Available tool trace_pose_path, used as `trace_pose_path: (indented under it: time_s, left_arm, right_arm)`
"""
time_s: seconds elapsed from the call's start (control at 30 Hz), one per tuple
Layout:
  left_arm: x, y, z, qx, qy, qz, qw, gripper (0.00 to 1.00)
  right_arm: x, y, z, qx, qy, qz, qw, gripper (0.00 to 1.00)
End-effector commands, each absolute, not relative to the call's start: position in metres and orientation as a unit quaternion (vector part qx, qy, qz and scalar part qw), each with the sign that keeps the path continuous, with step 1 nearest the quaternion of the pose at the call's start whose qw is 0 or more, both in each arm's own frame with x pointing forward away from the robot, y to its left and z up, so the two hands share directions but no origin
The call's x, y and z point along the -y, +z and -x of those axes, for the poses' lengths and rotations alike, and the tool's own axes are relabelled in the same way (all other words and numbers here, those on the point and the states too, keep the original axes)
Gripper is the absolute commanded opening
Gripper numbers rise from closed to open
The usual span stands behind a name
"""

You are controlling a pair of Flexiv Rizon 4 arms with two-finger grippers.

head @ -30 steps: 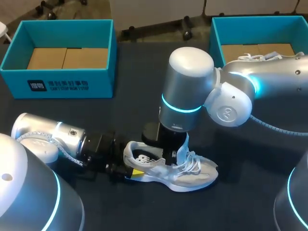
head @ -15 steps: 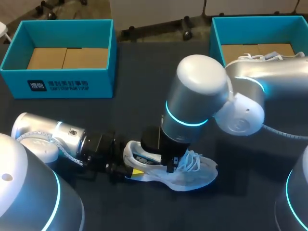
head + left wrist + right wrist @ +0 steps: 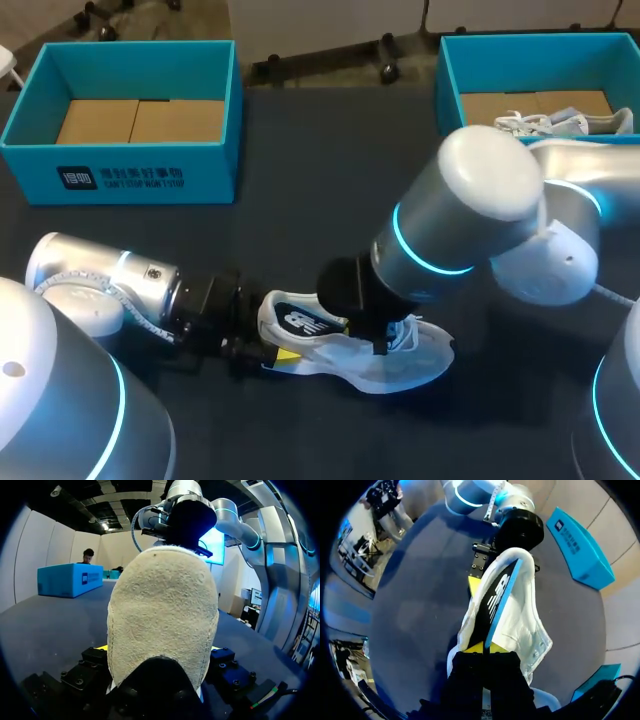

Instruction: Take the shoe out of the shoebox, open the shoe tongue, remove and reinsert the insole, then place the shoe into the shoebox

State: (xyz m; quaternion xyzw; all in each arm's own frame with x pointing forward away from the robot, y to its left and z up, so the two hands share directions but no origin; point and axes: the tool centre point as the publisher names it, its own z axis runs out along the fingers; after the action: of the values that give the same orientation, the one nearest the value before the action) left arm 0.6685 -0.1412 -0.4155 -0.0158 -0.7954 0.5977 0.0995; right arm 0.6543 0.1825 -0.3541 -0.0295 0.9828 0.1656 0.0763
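The shoe (image 3: 410, 365) lies on the dark surface (image 3: 300, 230) between both arms. The left claw (image 3: 272, 345) clamps its heel (a yellow tip on either side). The right claw (image 3: 487, 648) pinches the insole (image 3: 493, 604), which stands on edge inside the shoe.

Setting: robotics lab, manipulation bench. Evidence: two silver jointed arms with cyan light rings, left arm (image 3: 100, 285) and right arm (image 3: 480, 215), meet over a dark-covered table (image 3: 300, 180). Matching teal boxes, left shoebox (image 3: 150, 180) and right shoebox (image 3: 447, 80), sit at its far corners. One white shoe (image 3: 420, 365) lies between the arms.
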Motion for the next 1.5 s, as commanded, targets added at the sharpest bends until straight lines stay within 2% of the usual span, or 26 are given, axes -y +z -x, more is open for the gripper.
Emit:
trace_pose_path:
  time_s: [0.03,0.27,0.87,0.93,1.07,1.1,1.23,1.43,1.5]
  left_arm:
    - [0.143,-0.418,-0.671,0.795,0.598,0.016,0.099,0.0]
    - [0.143,-0.418,-0.671,0.795,0.598,0.016,0.099,0.0]
    - [0.143,-0.418,-0.671,0.795,0.598,0.016,0.099,0.0]
    - [0.143,-0.418,-0.671,0.795,0.598,0.016,0.099,0.0]
    - [0.143,-0.418,-0.671,0.795,0.598,0.016,0.099,0.0]
    - [0.143,-0.418,-0.671,0.795,0.598,0.016,0.099,0.0]
    - [0.143,-0.418,-0.671,0.795,0.598,0.016,0.099,0.0]
    - [0.143,-0.418,-0.671,0.795,0.598,0.016,0.099,0.0]
    - [0.143,-0.418,-0.671,0.795,0.598,0.016,0.099,0.0]
  right_arm:
    - [-0.177,-0.35,-0.656,-0.977,0.193,0.053,0.073,0.0]
    - [-0.182,-0.345,-0.67,-0.967,0.223,0.109,0.061,0.0]
    - [-0.216,-0.332,-0.685,-0.943,0.212,0.25,-0.051,0.0]
    - [-0.223,-0.334,-0.685,-0.941,0.203,0.26,-0.077,0.09]
    - [-0.233,-0.334,-0.684,-0.936,0.198,0.276,-0.093,0.05]
    - [-0.235,-0.333,-0.683,-0.935,0.196,0.279,-0.096,0.09]
    - [-0.235,-0.331,-0.683,-0.939,0.183,0.271,-0.107,0.38]
    - [-0.214,-0.324,-0.681,-0.957,0.177,0.212,-0.09,0.45]
    - [-0.209,-0.322,-0.681,-0.958,0.185,0.201,-0.085,0.43]
